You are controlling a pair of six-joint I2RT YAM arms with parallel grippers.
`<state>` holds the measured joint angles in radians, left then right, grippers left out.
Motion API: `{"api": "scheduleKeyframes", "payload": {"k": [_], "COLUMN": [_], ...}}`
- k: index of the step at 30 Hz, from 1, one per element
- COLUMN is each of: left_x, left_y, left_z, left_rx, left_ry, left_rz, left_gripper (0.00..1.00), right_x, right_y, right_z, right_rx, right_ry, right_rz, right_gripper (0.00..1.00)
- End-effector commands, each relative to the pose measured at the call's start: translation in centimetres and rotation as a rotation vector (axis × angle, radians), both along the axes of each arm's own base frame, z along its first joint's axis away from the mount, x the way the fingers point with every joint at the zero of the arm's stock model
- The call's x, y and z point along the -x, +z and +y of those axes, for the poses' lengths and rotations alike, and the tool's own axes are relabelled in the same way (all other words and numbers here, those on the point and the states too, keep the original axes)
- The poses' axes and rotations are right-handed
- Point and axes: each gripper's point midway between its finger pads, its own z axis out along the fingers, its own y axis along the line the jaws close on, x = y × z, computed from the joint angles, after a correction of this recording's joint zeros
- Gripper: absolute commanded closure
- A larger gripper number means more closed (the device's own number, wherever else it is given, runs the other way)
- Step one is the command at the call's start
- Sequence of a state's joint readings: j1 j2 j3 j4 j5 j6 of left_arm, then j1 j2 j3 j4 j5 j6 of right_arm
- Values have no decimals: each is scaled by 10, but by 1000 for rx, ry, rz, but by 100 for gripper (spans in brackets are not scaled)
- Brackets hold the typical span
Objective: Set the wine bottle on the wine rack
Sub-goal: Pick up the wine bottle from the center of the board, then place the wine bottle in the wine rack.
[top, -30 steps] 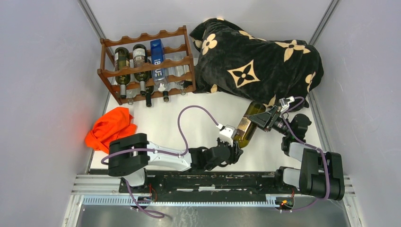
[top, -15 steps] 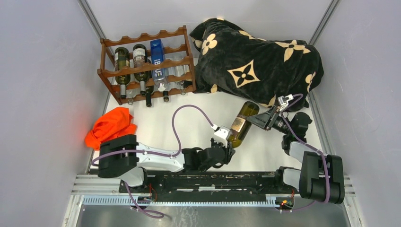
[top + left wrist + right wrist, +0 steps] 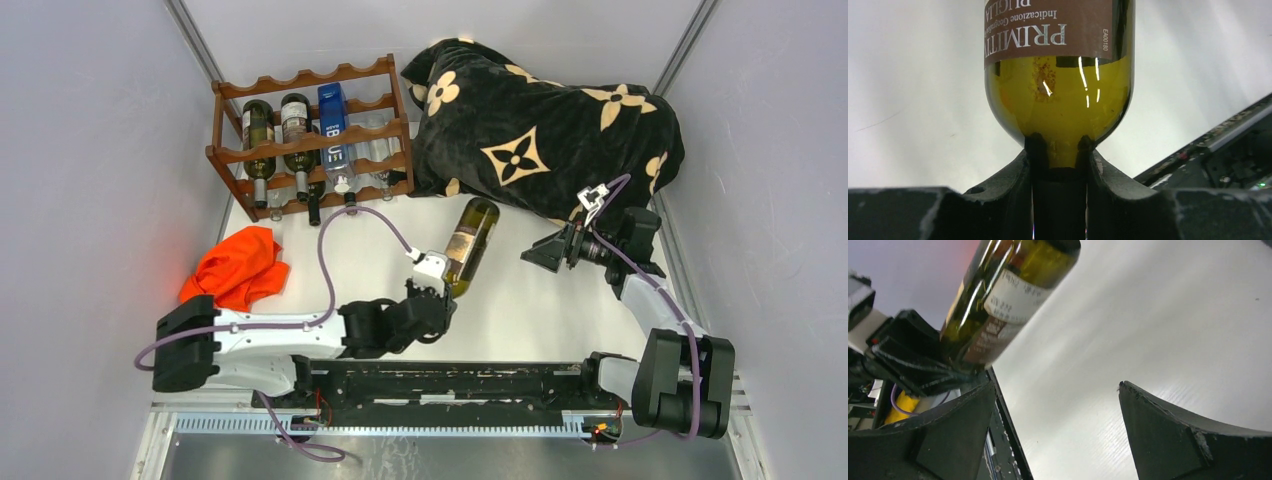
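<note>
Two arms in the shot, but only one had anything in it: the left gripper (image 3: 443, 287) was clamped on the neck of the wine bottle (image 3: 468, 238), which looked lifted off the table (image 3: 360, 250) around the middle of the frame. The wrist view showed both fingers (image 3: 1008, 180) pinching the neck just below the shoulder. The right gripper (image 3: 538, 252) sat just right of the bottle, jaws wide apart, holding nothing. What matters for the next move, I'd say: the bottle's long axis ran from neck at lower left to base at upper right, so the base pointed toward the black patterned blanket (image 3: 540, 130) rather than the wine rack (image 3: 310, 140). The rack stood in the upper left, well apart from the bottle, on the left arm's side. Its bottles lay with necks toward the bottom of the frame, so my guess is this one needs swinging left to go in base first.
</note>
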<state>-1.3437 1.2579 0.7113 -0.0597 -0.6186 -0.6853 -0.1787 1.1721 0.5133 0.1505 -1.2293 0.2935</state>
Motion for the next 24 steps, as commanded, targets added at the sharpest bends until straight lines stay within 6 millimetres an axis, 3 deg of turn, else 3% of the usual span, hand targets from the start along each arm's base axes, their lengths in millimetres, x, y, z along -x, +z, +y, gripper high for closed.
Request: {"api": "scheduleKeyframes", "payload": {"k": [1, 7, 10, 12, 24], "left_x": [-20, -48, -66, -75, -125], "left_y": [49, 91, 99, 99, 96], "left_z": [30, 91, 127, 140, 151], "left_rx": [107, 165, 128, 92, -18], "left_ry": [114, 214, 304, 324, 344], "left_rz": [-4, -14, -15, -1, 53], "left_gripper": [98, 98, 98, 98, 98], "right_x": [1, 0, 0, 0, 1], "right_y": [4, 4, 3, 3, 3], "right_z": [-3, -4, -4, -4, -4], "right_rx": [60, 71, 71, 70, 66], "right_ry": [21, 15, 15, 15, 22], "right_rz": [-77, -82, -80, -76, -78], "right_gripper": [2, 2, 2, 2, 2]}}
